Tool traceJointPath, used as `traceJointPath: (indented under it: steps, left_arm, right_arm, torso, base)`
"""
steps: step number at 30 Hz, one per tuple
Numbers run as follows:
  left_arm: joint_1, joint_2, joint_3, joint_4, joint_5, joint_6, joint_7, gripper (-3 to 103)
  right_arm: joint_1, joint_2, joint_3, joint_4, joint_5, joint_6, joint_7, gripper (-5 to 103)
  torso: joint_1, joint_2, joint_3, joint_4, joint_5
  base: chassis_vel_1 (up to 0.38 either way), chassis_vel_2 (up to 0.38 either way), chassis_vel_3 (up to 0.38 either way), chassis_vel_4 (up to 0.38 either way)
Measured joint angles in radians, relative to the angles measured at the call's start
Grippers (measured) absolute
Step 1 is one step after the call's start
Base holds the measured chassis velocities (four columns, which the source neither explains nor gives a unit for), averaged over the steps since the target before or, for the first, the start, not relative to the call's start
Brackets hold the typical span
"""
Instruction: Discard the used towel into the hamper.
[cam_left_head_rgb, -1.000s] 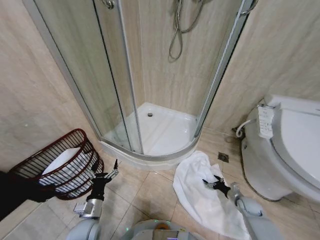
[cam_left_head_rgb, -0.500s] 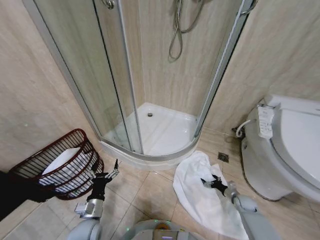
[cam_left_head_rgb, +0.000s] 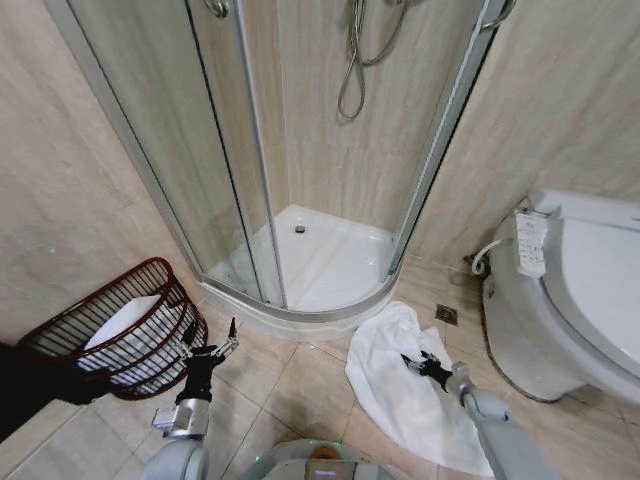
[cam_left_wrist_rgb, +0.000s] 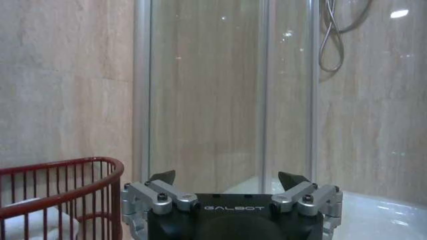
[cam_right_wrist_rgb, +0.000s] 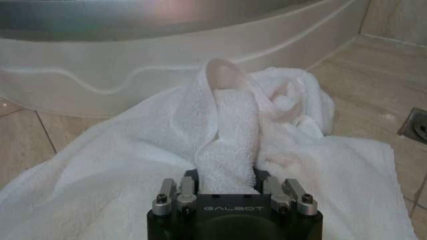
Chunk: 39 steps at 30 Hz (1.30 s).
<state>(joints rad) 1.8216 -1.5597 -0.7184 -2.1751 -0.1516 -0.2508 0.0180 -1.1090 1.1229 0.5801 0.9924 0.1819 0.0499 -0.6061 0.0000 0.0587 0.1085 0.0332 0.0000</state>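
From the head camera I see the white towel (cam_left_head_rgb: 405, 385) spread on the tiled floor (cam_left_head_rgb: 290, 385) at near right, between the curved shower tray (cam_left_head_rgb: 320, 262) and the toilet (cam_left_head_rgb: 575, 295). My right gripper (cam_left_head_rgb: 424, 364) sits down on the towel's middle, its dark fingers against the cloth. The hamper (cam_left_head_rgb: 115, 330), a dark red wire basket, leans against the left wall with something white already inside it, well apart from the towel. My left gripper (cam_left_head_rgb: 214, 349) hangs just right of the hamper's rim, above the floor, fingers spread wide and holding nothing. On the left wrist camera I see those fingers (cam_left_wrist_rgb: 163, 177) splayed apart with only air between them, the hamper's red rim (cam_left_wrist_rgb: 63, 185) close beside them and the glass shower door (cam_left_wrist_rgb: 220, 95) beyond. On the right wrist camera a thick ridge of towel (cam_right_wrist_rgb: 230, 135) rises straight up from between the jaws of my right gripper (cam_right_wrist_rgb: 228, 186), which are narrowed onto that fold, pinching it; the rest of the cloth lies rumpled around, with the shower tray's edge (cam_right_wrist_rgb: 167, 70) farther off and a floor drain (cam_right_wrist_rgb: 417, 126) at the side.
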Motion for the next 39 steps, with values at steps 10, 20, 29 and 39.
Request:
traceJointPath:
  steps: [10,20,29,39]
  left_arm:
    - [0.005,-0.012,-0.009,-0.011,-0.001,-0.005,-0.001,100]
    - [0.0,-0.012,0.013,-0.015,-0.001,-0.017,-0.001,100]
    - [0.002,-0.001,0.008,-0.014,-0.031,-0.041,0.0,100]
    - [0.004,0.042,-0.027,-0.01,-0.112,-0.074,0.0,100]
  right_arm:
    - [-0.008,-0.006,0.017,-0.006,0.017,0.019,0.013,15]
    - [-0.12,-0.003,0.053,0.247,0.069,-0.005,0.092,13]
    - [-0.216,0.033,0.142,0.538,0.111,-0.045,0.239,13]
    - [-0.35,0.056,0.335,0.968,0.147,-0.114,0.351,13]
  torso:
    - [0.0,0.0,0.0,0.0,0.0]
    - [0.0,0.0,0.0,-0.0002,-0.0002]
    - [0.0,0.0,0.0,0.0,0.0001]
    - [0.0,0.0,0.0,0.0,-0.0005]
  base:
    - [0.0,0.0,0.0,0.0]
    - [0.0,0.0,0.0,0.0]
    - [0.0,0.0,0.0,0.0]
    - [0.0,0.0,0.0,0.0]
